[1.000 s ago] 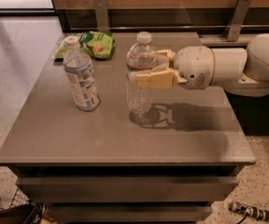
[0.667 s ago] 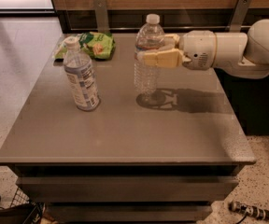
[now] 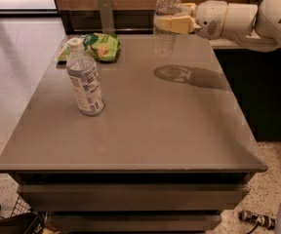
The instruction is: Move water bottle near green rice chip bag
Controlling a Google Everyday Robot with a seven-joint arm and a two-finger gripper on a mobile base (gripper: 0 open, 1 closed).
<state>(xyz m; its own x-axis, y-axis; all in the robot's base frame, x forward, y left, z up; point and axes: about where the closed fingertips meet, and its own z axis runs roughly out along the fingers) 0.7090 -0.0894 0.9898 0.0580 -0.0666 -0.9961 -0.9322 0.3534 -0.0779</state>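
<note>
Leftward, pale speckled floor [image 3: 18, 82] borders the flat grey rectangular worktop [image 3: 145, 130]; wood panelling runs behind. The small clear ribbed plastic water bottle [image 3: 163, 42], white-capped, hangs above the worktop's rear right, clamped in the cream two-finger claw [image 3: 169, 15]. Count: two bottles, including one tall labelled bottle [image 3: 84, 79]; one glossy green rice chip bag [image 3: 99, 47], rear left.

Near the top edge, the gripper [image 3: 169, 16] hides part of the water bottle [image 3: 163, 44].

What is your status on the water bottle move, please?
Gripper at far right, jaws shut on water bottle, held upright above the table. Green rice chip bag far left. Labelled bottle stands nearer, off the direct line.
</note>
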